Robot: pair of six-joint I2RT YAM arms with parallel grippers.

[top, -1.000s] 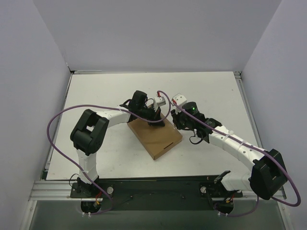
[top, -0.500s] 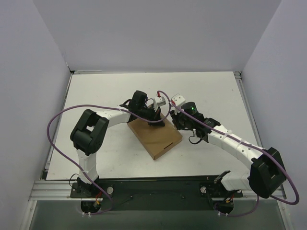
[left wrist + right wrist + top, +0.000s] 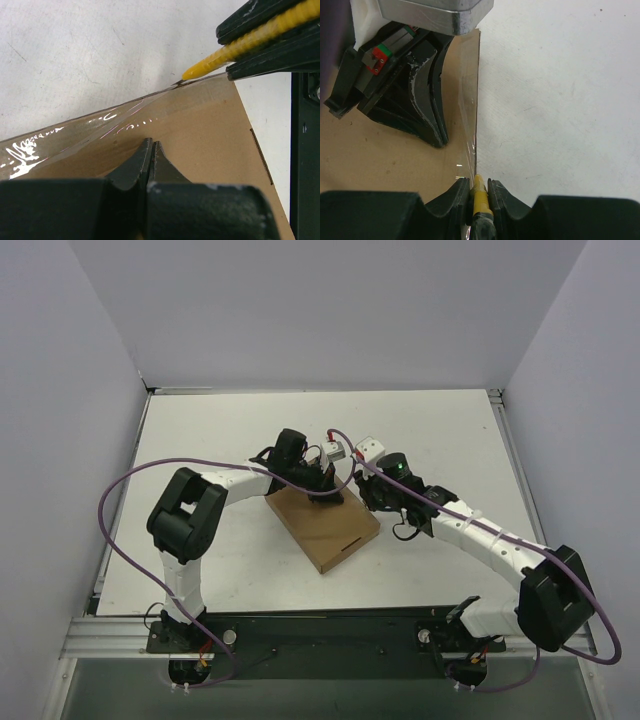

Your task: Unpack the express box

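Knife (image 3: 480,196) clamped in right hand (image 3: 478,183), at express box (image 3: 322,528) edge: wrist views only; left hand (image 3: 151,146) together.

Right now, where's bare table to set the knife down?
Bare table: far right beyond the right arm; far-left corner behind the left arm; near strip between express box and base rail. Crowded: the box's far edge, where left gripper presses and right gripper holds the knife.
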